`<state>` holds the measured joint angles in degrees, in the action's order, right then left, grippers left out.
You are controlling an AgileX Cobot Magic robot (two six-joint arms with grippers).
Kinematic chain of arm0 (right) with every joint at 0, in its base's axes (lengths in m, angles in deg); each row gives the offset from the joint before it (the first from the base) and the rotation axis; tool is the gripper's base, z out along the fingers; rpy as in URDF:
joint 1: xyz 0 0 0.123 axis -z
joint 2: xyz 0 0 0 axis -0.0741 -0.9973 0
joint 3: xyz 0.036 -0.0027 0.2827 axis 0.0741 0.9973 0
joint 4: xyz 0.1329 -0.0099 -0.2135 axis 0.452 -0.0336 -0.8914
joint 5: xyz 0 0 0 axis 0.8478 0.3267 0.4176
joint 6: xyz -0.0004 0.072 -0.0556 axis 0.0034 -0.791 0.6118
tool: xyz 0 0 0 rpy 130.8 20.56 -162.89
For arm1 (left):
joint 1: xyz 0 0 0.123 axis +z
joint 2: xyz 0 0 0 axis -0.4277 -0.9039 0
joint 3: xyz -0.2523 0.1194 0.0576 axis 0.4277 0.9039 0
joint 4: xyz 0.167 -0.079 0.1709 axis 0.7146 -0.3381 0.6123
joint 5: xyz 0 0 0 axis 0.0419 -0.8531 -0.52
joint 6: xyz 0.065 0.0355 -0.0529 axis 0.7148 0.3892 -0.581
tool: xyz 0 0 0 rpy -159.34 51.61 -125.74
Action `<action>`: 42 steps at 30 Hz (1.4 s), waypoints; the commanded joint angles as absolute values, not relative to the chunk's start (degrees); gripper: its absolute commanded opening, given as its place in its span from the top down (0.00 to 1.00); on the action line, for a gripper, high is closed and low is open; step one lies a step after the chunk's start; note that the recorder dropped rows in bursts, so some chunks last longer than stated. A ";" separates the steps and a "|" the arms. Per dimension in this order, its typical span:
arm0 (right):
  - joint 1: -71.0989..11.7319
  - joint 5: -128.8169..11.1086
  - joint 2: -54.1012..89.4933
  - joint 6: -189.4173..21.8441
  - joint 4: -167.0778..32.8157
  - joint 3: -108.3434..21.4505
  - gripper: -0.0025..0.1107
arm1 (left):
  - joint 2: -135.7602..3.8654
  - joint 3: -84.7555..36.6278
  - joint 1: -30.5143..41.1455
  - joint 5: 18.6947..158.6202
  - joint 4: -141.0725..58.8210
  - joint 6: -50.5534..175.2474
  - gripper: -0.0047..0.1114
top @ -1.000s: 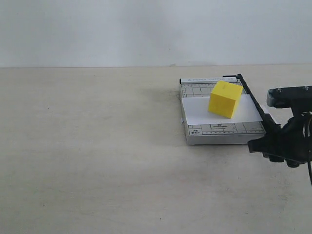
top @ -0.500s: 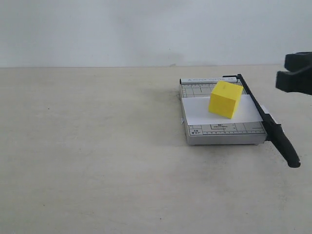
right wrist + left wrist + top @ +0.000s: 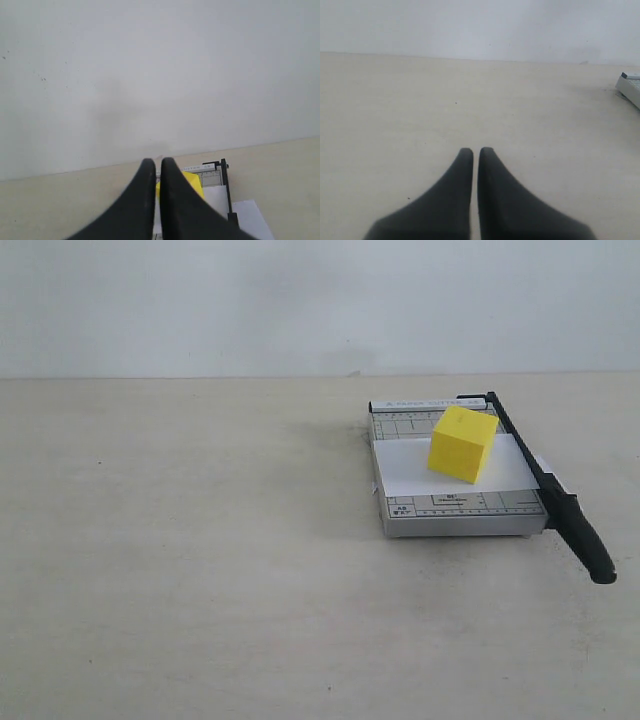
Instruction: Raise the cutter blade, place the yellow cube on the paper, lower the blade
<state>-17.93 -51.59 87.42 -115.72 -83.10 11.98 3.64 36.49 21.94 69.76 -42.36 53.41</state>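
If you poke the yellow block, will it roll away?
Probably not: the yellow cube has flat faces and rests on one, so it would likely slide, not roll. The paper under it might slip along too. It looks solid, probably stiff.

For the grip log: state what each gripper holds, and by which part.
Nothing is held. The left gripper and the right gripper are both shut with nothing between them; the cutter blade lies lowered, untouched.

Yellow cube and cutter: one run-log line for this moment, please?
yellow cube: on paper | cutter blade: down | left gripper: shut, empty | right gripper: shut, empty
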 commanded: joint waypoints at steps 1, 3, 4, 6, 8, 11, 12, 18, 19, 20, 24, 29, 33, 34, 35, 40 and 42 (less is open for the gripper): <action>-17.89 -50.50 89.49 -117.10 -82.66 12.28 0.94 | 3.87 36.63 22.16 70.61 -42.83 53.51 0.92; -17.89 -50.79 89.49 -117.10 -82.66 12.17 0.94 | 3.87 36.63 22.16 70.61 -42.83 53.51 0.92; -17.89 -50.96 89.49 -117.10 -82.66 12.17 0.94 | 3.87 36.63 22.16 70.61 -42.83 53.51 0.92; -17.89 -50.84 89.49 -117.10 -82.66 12.17 0.94 | 3.87 36.63 22.16 70.61 -42.83 53.51 0.92; -17.89 -50.84 89.49 -117.10 -82.66 12.17 0.94 | 3.87 36.63 22.16 70.61 -42.83 53.51 0.92; -17.89 -50.84 89.49 -117.10 -82.66 12.17 0.94 | 3.87 36.63 22.16 70.61 -42.83 53.51 0.92; -17.89 -50.84 89.49 -117.10 -82.66 12.17 0.94 | 3.87 36.63 22.16 70.61 -42.83 53.51 0.92; -17.89 -50.43 89.49 -117.10 -82.66 12.17 0.94 | 3.87 36.63 22.16 70.61 -42.83 53.51 0.92; -17.89 -50.43 89.49 -117.10 -82.66 12.17 0.94 | 3.87 36.63 22.16 70.61 -42.83 53.51 0.92; -17.89 -50.43 89.49 -117.10 -82.66 12.17 0.94 | 3.87 36.63 22.16 70.61 -42.83 53.51 0.92; -17.89 -48.64 89.49 -117.10 -82.66 12.17 0.94 | 3.87 36.63 22.16 70.61 -42.83 53.51 0.92; -17.89 -42.75 89.49 -116.99 -82.66 12.17 0.94 | 3.87 36.63 22.16 70.61 -42.83 53.51 0.92; -17.89 -37.55 89.49 -114.85 -82.66 12.17 0.94 | 3.87 36.63 22.16 70.61 -42.83 53.51 0.92; -17.89 -36.47 89.49 -113.67 -82.66 12.17 0.94 | 3.87 36.63 22.16 70.61 -42.83 53.51 0.92; -17.89 -36.32 89.49 -112.11 -82.66 12.30 0.94 | 3.87 36.63 22.16 70.61 -42.83 53.51 0.92; -17.89 -40.14 89.49 -110.71 -82.66 15.94 0.94 | 3.87 36.63 22.16 70.61 -42.83 53.51 0.92; -17.89 -42.22 89.49 -110.43 -82.66 18.03 0.94 | 3.87 36.63 22.16 70.61 -42.83 53.51 0.92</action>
